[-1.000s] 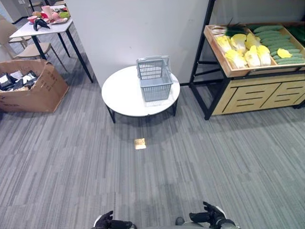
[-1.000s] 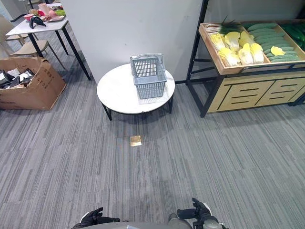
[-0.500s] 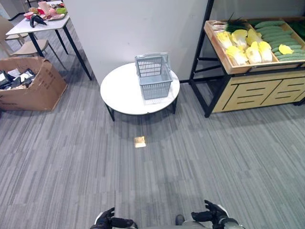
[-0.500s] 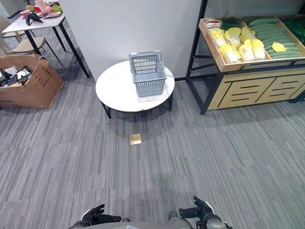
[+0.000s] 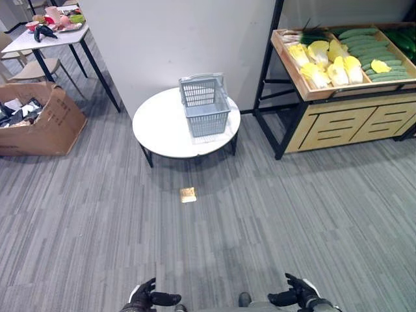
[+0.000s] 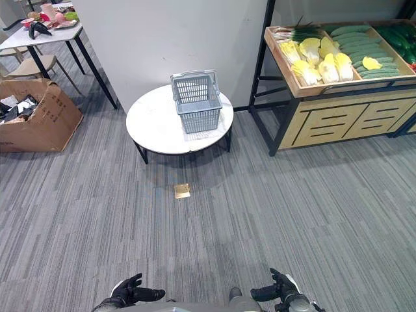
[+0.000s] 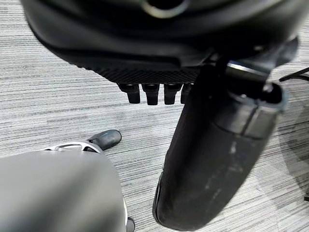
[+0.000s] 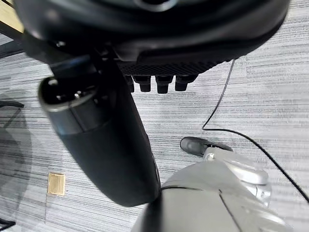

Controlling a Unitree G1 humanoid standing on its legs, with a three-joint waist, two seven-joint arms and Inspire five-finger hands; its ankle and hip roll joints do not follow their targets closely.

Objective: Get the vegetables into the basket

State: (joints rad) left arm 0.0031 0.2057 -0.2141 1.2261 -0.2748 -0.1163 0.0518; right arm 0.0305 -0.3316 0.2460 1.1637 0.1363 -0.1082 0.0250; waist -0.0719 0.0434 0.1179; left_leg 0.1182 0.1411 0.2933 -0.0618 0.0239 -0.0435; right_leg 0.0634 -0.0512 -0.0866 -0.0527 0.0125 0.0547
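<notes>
Vegetables lie in the slanted wooden tray of a black-framed produce shelf (image 5: 305, 91) at the far right: pale yellow-and-white cabbages (image 5: 325, 62) in the tray's left compartment, long dark green cucumbers (image 5: 367, 42) in the compartment beside them, and a bunch of green onions (image 6: 296, 30) at the back of the cabbage compartment. Well apart from the shelf, to its left, a light grey plastic shopping basket (image 5: 204, 106) stands upright on a round white tabletop (image 5: 162, 127) with black legs, its handle resting against the far rim; nothing can be seen inside it. A small square brass plate (image 5: 188, 194) is set in the grey striped carpet floor (image 5: 292, 214) just in front of the tabletop. At the far left sit an open brown cardboard box (image 5: 39, 123) and, behind it, a white rectangular table (image 5: 39, 40) carrying colourful items too small to tell. The left robot hand (image 5: 144, 298) and the right robot hand (image 5: 296, 296) hang low at the near edge, far from both basket and shelf, each empty with fingers loosely extended over the carpet.
</notes>
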